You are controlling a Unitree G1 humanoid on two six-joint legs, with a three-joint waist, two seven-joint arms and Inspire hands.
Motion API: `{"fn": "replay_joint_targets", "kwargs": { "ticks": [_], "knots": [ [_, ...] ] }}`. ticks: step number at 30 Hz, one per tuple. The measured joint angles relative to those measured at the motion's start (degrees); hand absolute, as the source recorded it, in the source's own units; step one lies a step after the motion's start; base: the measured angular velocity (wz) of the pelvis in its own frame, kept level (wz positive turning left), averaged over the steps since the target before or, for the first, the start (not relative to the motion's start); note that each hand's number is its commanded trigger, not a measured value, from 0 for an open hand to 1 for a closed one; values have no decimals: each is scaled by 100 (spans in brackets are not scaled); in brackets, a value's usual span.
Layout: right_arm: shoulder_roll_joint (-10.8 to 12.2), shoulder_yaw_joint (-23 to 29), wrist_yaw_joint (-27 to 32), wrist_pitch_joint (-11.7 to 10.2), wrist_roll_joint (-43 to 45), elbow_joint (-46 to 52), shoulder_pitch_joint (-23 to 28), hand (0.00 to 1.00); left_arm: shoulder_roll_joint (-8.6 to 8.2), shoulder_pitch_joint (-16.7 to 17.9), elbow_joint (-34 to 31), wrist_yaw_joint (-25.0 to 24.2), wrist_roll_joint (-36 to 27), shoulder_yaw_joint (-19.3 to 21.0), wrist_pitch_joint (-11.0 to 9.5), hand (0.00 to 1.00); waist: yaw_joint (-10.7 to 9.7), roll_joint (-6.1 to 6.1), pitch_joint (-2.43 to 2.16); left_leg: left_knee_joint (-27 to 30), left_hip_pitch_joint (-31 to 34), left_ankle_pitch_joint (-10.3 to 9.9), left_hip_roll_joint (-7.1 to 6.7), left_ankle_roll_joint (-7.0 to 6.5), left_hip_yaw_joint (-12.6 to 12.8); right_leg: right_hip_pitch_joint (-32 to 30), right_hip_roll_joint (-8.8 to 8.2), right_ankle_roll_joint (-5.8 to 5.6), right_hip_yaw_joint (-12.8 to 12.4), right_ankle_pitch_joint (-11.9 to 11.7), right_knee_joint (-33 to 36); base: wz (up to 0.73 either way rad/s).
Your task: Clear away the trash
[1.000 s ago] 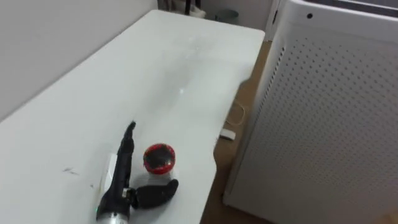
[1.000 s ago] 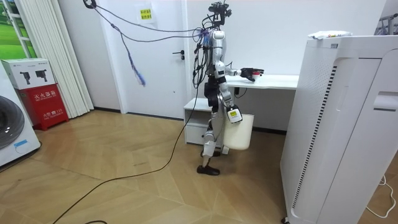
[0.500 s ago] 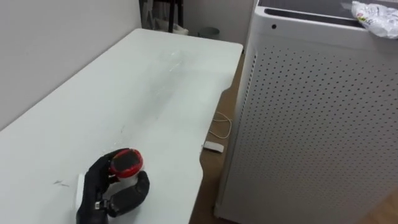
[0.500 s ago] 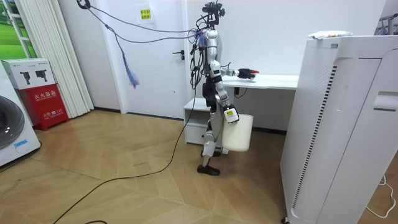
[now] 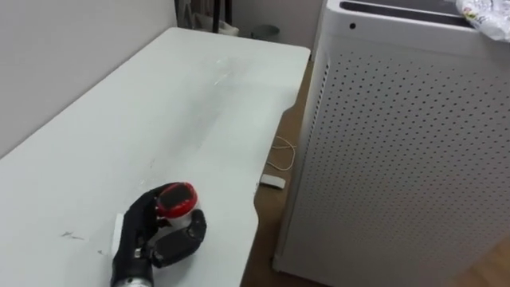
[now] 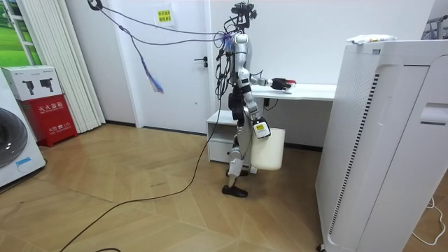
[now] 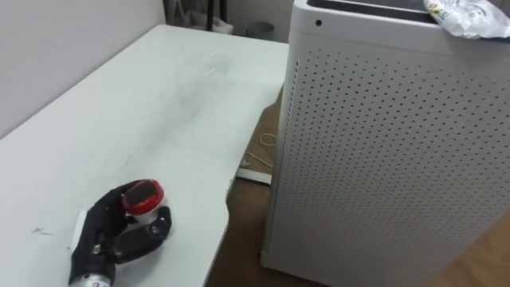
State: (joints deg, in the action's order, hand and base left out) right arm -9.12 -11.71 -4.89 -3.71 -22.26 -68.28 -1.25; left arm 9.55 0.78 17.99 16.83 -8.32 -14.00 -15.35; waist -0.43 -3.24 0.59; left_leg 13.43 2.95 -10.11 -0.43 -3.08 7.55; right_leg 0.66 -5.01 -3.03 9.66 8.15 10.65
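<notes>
A small yellow sign [image 6: 163, 15] on the wall, upper middle of the room view, and a printed red box [image 6: 52, 115] at its left are seen, their writing too small to be read. On the white table [image 5: 183, 104] the left hand [image 5: 151, 235] is laid at the lower left, near the curved right edge, its fingers curled tightly round a red-topped piece of garbage [image 5: 176, 199]. A narrow strip of wooden floor [image 5: 263, 239] is left between the table and the perforated white cabinet [image 5: 398, 159], on which a crumpled wrapper [image 5: 484, 11] lies, and the right hand [image 6: 262, 129] is held low at a white bin [image 6: 269, 152], its grip not readable.
</notes>
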Motion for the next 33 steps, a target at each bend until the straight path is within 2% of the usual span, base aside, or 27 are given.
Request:
{"fn": "replay_joint_targets", "kwargs": {
  "ticks": [4, 7, 9, 15, 21, 26, 30, 31, 32, 33],
  "knots": [
    [-2, -1, -9, -2, -17, 84, -123, 100, 49, -31, -354, -410, -354, -475, 184, 100, -159, 25, -1, 17, 143, 1, 0, -1, 28, -143, -6, 0, -11, -1, 1, -3],
    [-4, -19, -19, -12, 76, 147, -260, 100, 50, -111, -700, -958, -425, -822, 249, 100, -282, 65, 9, 19, 243, 2, 5, -2, 52, -267, -5, 1, -37, -1, 12, -5],
    [-20, -74, -29, -50, 77, 146, -345, 100, 29, -313, -752, -1444, -497, -1058, 253, 100, -351, 135, 44, 4, 248, 1, 14, -3, 120, -296, -2, 2, -86, -1, 12, -10],
    [-44, -45, -43, -57, 80, 152, -640, 100, 33, -450, -766, -2302, -991, -1387, 342, 100, -586, 294, 48, -44, 357, -1, 47, -2, 272, -499, 12, 2, -186, -1, 30, -12],
    [-50, -54, 106, -77, 80, 224, -738, 100, 50, -500, -777, -2615, -1027, -1745, 528, 100, -724, 359, 61, -19, 493, -1, 54, -2, 315, -678, 11, 2, -186, -1, 104, -3],
    [-97, -94, 216, -78, 83, 233, -748, 100, 75, -617, -771, -2773, -1023, -1899, 530, 100, -725, 449, 72, -20, 489, 0, 57, -2, 345, -700, 12, 2, -231, -1, 116, -5],
    [-220, -80, 358, -128, 178, 371, -745, 100, 82, -616, -725, -2902, -1018, -1911, 552, 100, -736, 577, 127, -28, 505, -1, 64, -5, 429, -798, 12, 3, -316, -1, 205, -10],
    [-232, -76, 380, -145, 195, 376, -745, 100, 88, -616, -720, -2911, -1015, -1923, 567, 68, -741, 593, 119, -30, 522, -2, 65, -5, 433, -815, 12, 3, -317, -1, 205, -5],
    [-244, -64, 437, -169, 211, 402, -745, 100, 92, -616, -721, -2935, -1013, -1943, 597, 8, -770, 618, 113, -19, 570, -1, 68, -6, 433, -862, 12, 5, -313, -3, 211, 0],
    [-244, -51, 496, -175, 211, 411, -743, 100, 89, -616, -712, -2990, -1011, -1960, 640, 0, -782, 639, 110, -2, 605, -1, 76, -6, 436, -895, 17, 12, -315, -7, 220, 0]
  ]
}}
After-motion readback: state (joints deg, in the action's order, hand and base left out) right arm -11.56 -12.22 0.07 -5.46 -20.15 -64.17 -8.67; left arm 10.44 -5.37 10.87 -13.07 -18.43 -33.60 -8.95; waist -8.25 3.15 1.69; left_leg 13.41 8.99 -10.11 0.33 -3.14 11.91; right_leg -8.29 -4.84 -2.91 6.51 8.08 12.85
